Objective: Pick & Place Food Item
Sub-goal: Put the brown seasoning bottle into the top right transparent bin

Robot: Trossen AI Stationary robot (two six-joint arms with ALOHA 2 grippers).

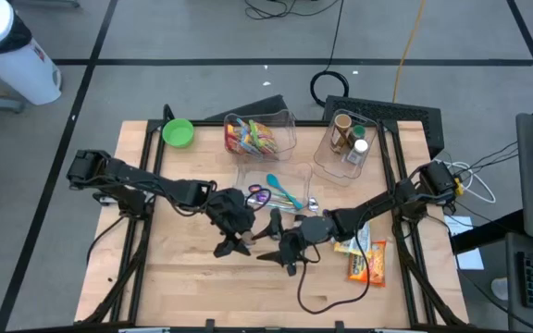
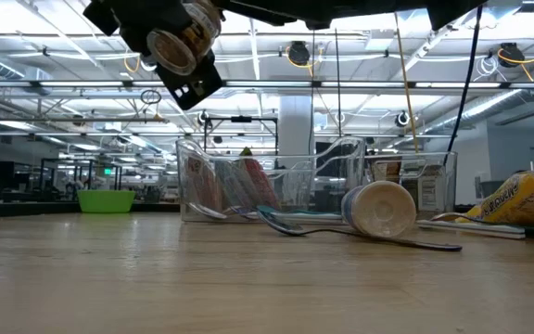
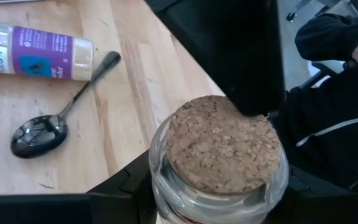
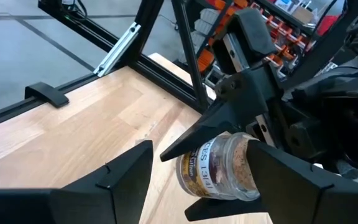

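Pale wood surface (image 1: pixel 183 268) spreads below both my arms. My left tool (image 3: pixel 216 205) is clamped around a cork-stoppered clear glass jar (image 3: pixel 219 158), lifted above mid-surface. My right tool (image 4: pixel 194 180) stands spread wide around that jar, apart from it. A dark metal spoon (image 3: pixel 51 118) lies beside a purple-labelled white bottle (image 3: pixel 33 53).

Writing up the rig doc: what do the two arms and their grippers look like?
Both arms are matte black with chunky jointed links. The left arm and right arm each trail black cables; the right one's base shows a yellow patch and white wires. The left gripper and right gripper each have two flat, angular, wedge-shaped black fingers, no visible markings.
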